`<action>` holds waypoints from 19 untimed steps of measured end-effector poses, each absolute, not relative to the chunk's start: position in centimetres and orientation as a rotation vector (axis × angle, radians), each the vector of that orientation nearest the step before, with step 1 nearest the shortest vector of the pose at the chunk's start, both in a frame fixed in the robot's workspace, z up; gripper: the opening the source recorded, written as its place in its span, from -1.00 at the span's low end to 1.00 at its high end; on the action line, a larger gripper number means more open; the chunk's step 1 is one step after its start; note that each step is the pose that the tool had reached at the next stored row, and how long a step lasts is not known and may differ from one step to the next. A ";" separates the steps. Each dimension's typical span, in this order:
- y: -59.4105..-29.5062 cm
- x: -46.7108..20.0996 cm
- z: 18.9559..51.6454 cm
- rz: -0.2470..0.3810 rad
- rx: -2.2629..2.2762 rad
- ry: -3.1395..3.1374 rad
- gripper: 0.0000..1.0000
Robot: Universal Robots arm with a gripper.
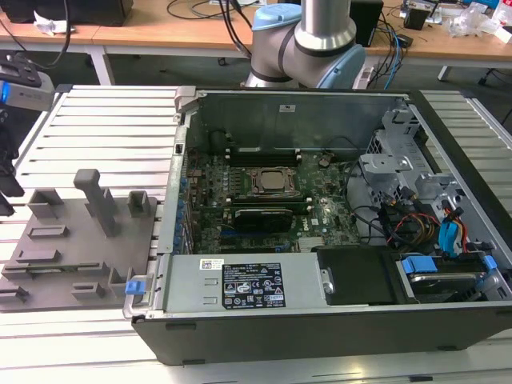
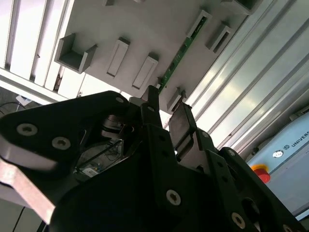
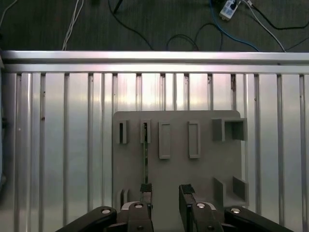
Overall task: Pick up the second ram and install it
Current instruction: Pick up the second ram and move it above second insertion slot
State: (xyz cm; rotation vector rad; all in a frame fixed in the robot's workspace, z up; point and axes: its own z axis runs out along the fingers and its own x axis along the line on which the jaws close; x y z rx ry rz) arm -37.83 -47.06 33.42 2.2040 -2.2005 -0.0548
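Over tray (image 3: 203, 169), fingers (image 3: 186, 192) parted, near second ram (image 3: 145, 154)

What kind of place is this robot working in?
Probably a robotics lab or workshop: an opened computer case sits on a slotted aluminium table, a robot arm stands behind it, and cable-strewn wooden desks line the back.

Matt black claw (image 3: 165, 189), grey plastic tray (image 3: 207, 169), ribbed bare-metal table (image 3: 58, 145).

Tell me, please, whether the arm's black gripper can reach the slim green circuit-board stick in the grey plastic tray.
Probably yes: the open black gripper hangs above the grey tray; nothing covers the green stick, which stands on edge in its slots.
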 end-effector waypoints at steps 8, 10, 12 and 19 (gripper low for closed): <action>-47.1 -37.8 31.2 -0.055 2.204 -2.201 -0.28; -47.1 -37.8 31.1 -0.055 2.204 -2.201 -0.28; -47.1 -37.8 30.8 -0.055 2.204 -2.201 -0.28; -47.1 -37.8 30.2 -0.055 2.204 -2.201 -0.28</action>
